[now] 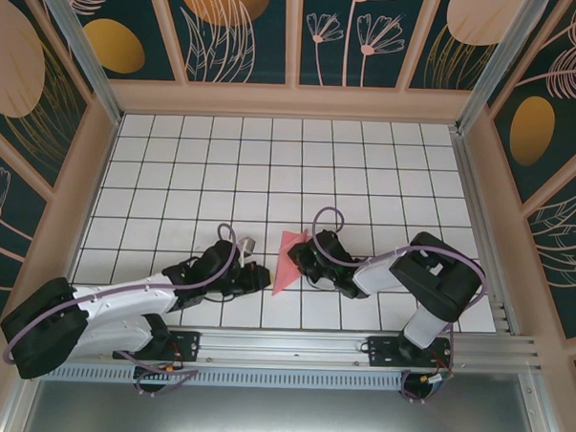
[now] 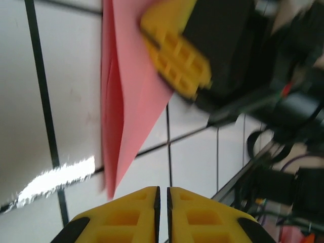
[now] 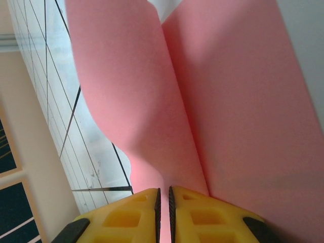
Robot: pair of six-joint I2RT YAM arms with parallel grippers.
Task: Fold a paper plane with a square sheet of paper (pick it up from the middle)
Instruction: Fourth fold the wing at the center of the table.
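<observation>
The salmon-pink sheet of paper (image 1: 286,261) is folded into a long pointed wedge with its tip toward the near edge of the table. In the right wrist view its two layers (image 3: 202,91) bulge apart along a centre crease. My right gripper (image 1: 300,258) is slightly open on the paper's right side, and the pink layers lie beneath and ahead of its yellow fingers (image 3: 163,190). My left gripper (image 1: 262,277) sits just left of the tip. Its jaws (image 2: 163,188) stand nearly together with nothing between them, and the paper (image 2: 126,101) lies ahead of them. The right gripper's yellow finger (image 2: 174,55) rests on the paper.
The white gridded table (image 1: 271,167) stretches back to patterned walls. An aluminium rail (image 1: 340,345) runs along the near edge by the arm bases. Purple cables (image 1: 328,216) loop over both wrists.
</observation>
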